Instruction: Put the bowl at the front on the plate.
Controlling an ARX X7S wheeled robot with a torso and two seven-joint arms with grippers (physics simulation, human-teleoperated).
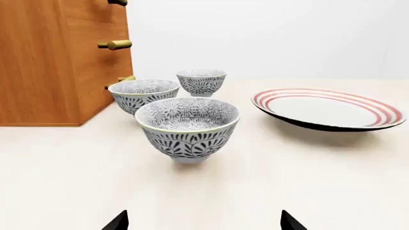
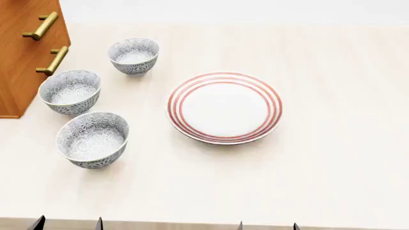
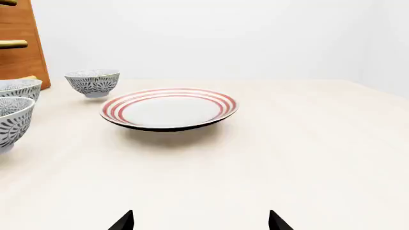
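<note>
**Reporter:** What lies on the desk [image 2: 332, 182]?

**Onlooker:** Three patterned bowls in a row at the robot's left, running away from it beside a wooden cabinet [image 2: 19, 57] with brass handles [image 2: 41, 26]. The bowl [image 2: 93, 139] at the front stands upright on the desk, nearest the robot. The middle bowl [image 2: 70, 92] sits just behind it, close but apart as far as the head view shows. The far bowl [image 2: 133, 56] stands a little farther back, set slightly toward the plate.

**Reporter:** And the plate?

**Onlooker:** The plate [image 2: 225, 107], white with red rings near its rim, rests flat on the desk to the right of the bowls, well apart from the front bowl, roughly level with the middle one. Nothing lies on it.

**Reporter:** Where are the claws?

**Onlooker:** Both low at the near edge of the desk. The left claw [image 1: 204, 223] shows only two dark fingertips [image 1: 118, 222], spread wide apart, gripping nothing; the front bowl [image 1: 187, 127] stands straight ahead of it, clear of the tips. The right claw [image 3: 200, 221] likewise shows two tips [image 3: 122, 221] set apart, holding nothing, and faces the plate [image 3: 168, 108] across bare desk. In the head view the left claw's tips [image 2: 38, 223] sit below the front bowl, the right claw's [image 2: 296, 226] below the plate.

**Reporter:** Is anything touching the bowl?

**Onlooker:** Only the desk under it.
</note>
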